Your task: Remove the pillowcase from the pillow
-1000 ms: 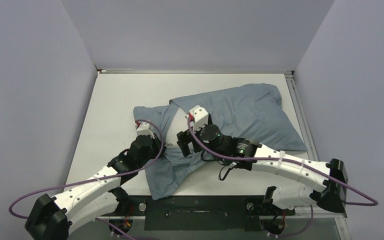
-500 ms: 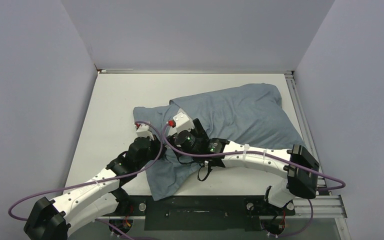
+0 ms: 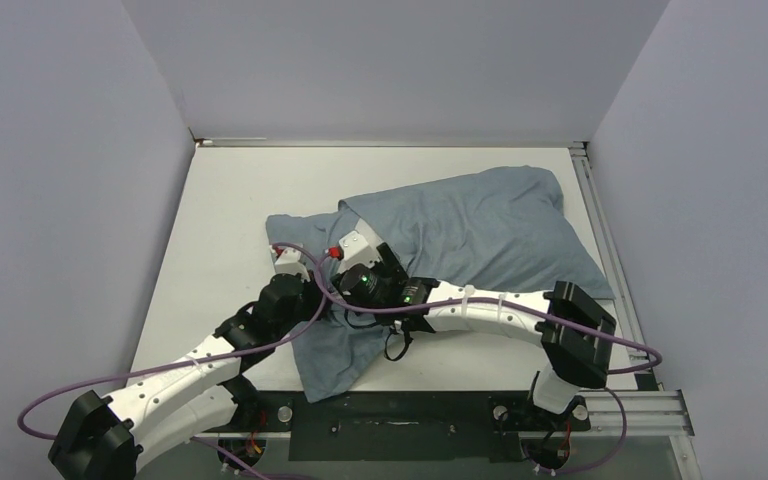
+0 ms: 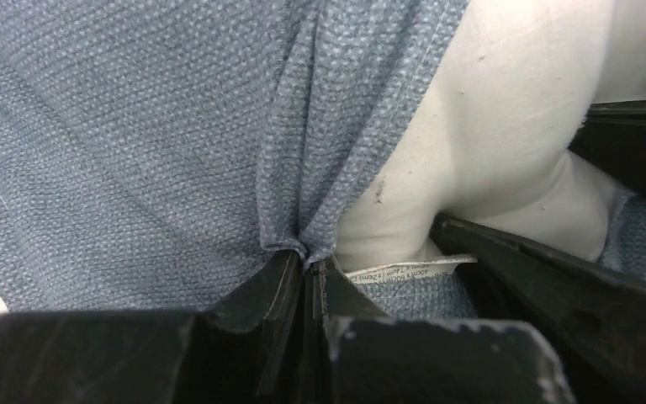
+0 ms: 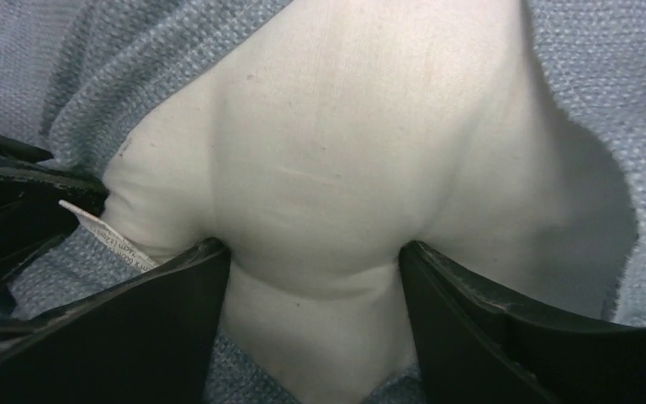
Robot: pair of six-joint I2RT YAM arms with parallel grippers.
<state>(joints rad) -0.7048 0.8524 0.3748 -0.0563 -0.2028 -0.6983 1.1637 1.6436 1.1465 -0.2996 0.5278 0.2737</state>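
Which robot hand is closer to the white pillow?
Right. The right gripper squeezes a bulge of the pillow between its fingers. The left gripper is shut on the pillowcase edge just beside that bulge.

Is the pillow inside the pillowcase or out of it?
Mostly inside. The grey-blue pillowcase covers nearly all of it; only a white end of the pillow shows at the opening.

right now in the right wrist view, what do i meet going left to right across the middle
left hand's finger → label → right hand's finger → pillow → its other finger → pillowcase
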